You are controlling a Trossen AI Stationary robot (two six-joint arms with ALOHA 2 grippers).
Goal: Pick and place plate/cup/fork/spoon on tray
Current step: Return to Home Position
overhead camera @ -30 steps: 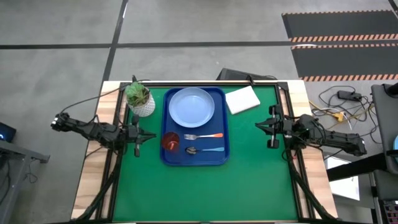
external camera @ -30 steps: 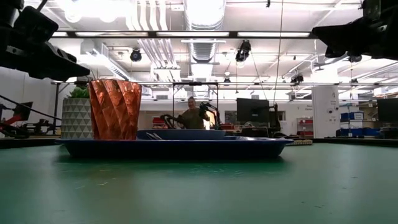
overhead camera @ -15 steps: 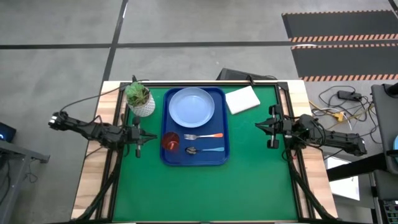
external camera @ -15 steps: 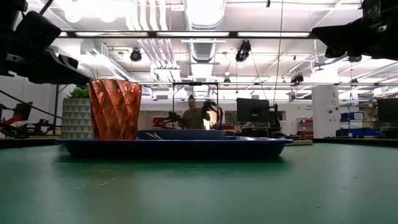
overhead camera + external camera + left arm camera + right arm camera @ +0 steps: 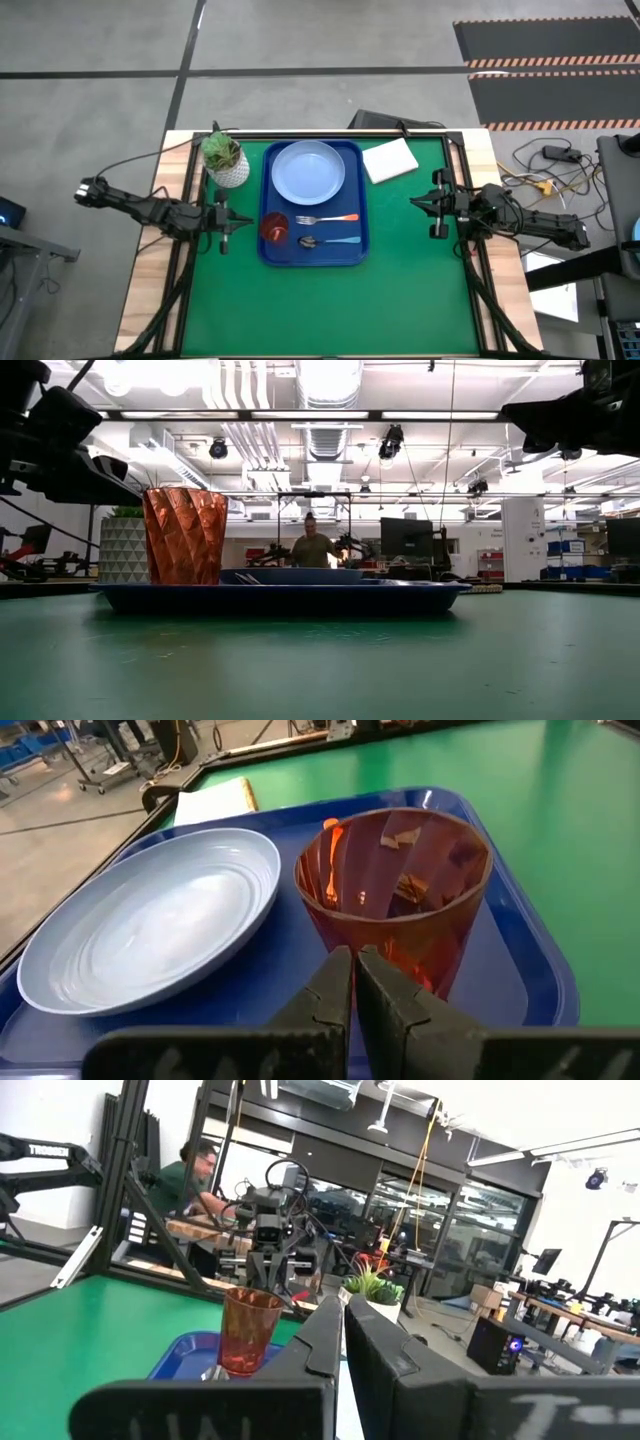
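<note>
The deep-blue tray (image 5: pixel 352 255) lies on the green mat. On it rest the pale-blue plate (image 5: pixel 308 171) at the far end, the red-brown cup (image 5: pixel 274 227) upright at the near left, the orange-handled fork (image 5: pixel 328 219) and the blue-handled spoon (image 5: pixel 330 241). My left gripper (image 5: pixel 228 222) is shut and empty, just left of the tray, pointing at the cup (image 5: pixel 400 890). My right gripper (image 5: pixel 432 204) is shut and empty, well right of the tray. The cup also shows in the low view (image 5: pixel 184 535) and in the right wrist view (image 5: pixel 250 1330).
A white pot with a green plant (image 5: pixel 226 160) stands at the far left, next to the tray's far left corner. A white square pad (image 5: pixel 390 160) lies at the far right. A person works at a bench (image 5: pixel 312 545) in the room behind the table.
My left gripper has edged a little toward the cup. The cup, plate, fork and spoon have stayed in place on the tray.
</note>
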